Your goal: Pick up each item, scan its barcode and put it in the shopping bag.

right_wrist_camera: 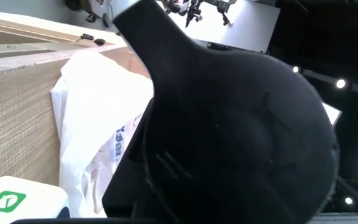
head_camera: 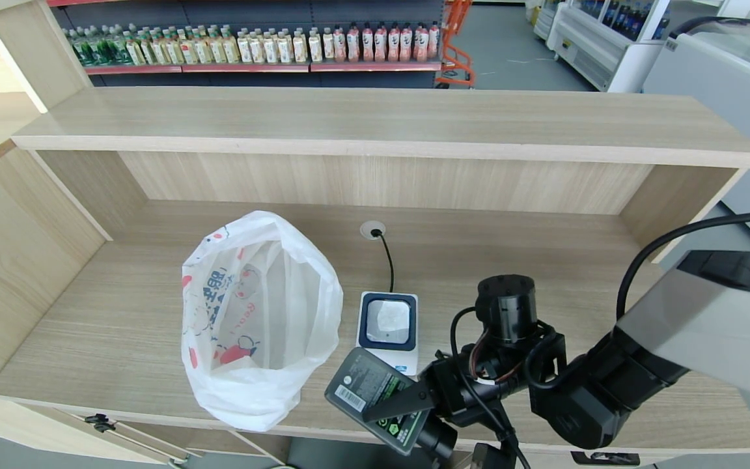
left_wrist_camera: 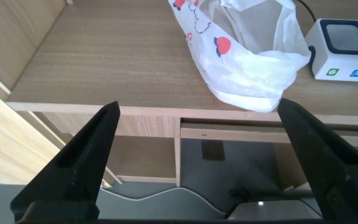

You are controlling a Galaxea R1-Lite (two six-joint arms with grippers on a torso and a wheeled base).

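Pinching the dark pack (head_camera: 365, 378) at 6 o'clock of the scanner (head_camera: 387, 324), the right end effector (head_camera: 388, 407) should roll the upward-facing barcode (head_camera: 349, 397) down toward the scanner's glass, while the left end effector (left_wrist_camera: 197, 106) hangs spread.

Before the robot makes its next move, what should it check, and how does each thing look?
1. Grip: right gripper shut on the dark pack: ok.
2. Its barcode label turned toward the scanner: it faces up, not ok.
3. Pack above the scanner window: short of it, near the front edge of the counter: not ok.
4. Mouth of the shopping bag open: ok.
5. Is the left gripper out of the way? Open, above the counter: ok.
6. Already scanned: cannot tell.
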